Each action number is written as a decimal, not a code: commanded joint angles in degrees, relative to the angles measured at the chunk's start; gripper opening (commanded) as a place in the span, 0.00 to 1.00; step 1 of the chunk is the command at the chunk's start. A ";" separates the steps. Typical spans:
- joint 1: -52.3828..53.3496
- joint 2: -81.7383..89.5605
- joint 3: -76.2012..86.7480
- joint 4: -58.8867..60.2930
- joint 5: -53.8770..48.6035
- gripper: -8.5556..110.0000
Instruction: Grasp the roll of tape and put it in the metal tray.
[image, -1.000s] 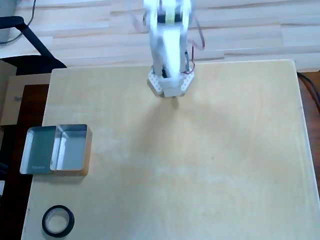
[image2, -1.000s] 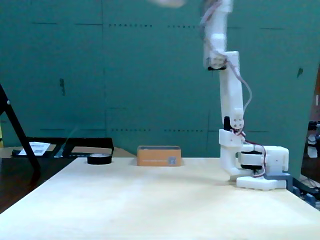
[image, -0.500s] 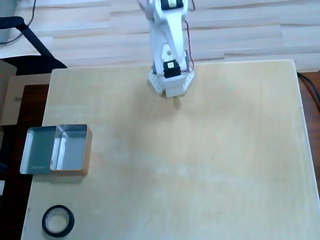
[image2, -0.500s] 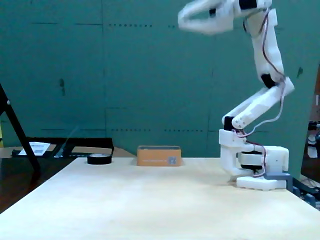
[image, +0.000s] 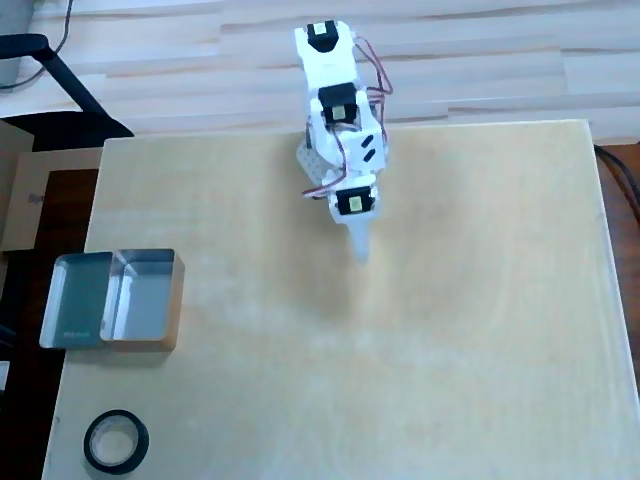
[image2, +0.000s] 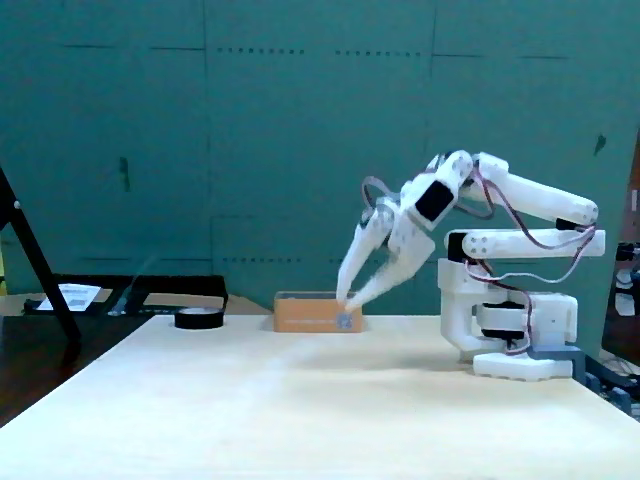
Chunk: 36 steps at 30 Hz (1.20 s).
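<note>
The roll of tape (image: 116, 442) is a black ring lying flat near the table's front left corner in the overhead view; in the fixed view the roll of tape (image2: 199, 318) sits at the far left. The metal tray (image: 112, 300) stands by the left edge, its two compartments holding nothing; the fixed view shows the metal tray (image2: 318, 312) as a wood-coloured box. My gripper (image: 360, 252) points down over the table's upper middle, far right of both. In the fixed view my gripper (image2: 347, 297) hangs just above the table, tips together, nothing held.
The white arm base (image2: 520, 340) stands at the table's back edge. A black stand leg (image2: 35, 265) and a dark side surface with a sheet of paper (image2: 68, 296) lie beyond the table's left edge. Pale wooden table (image: 450, 350) spreads right of the gripper.
The arm has folded down from a high raised pose. The gripper has swung forward and down to just above the table. Tape and tray have not moved.
</note>
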 joint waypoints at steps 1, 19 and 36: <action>0.70 16.08 5.54 -1.76 0.62 0.07; 0.70 16.08 11.69 -2.11 0.53 0.07; 0.35 16.17 11.69 -2.11 0.53 0.07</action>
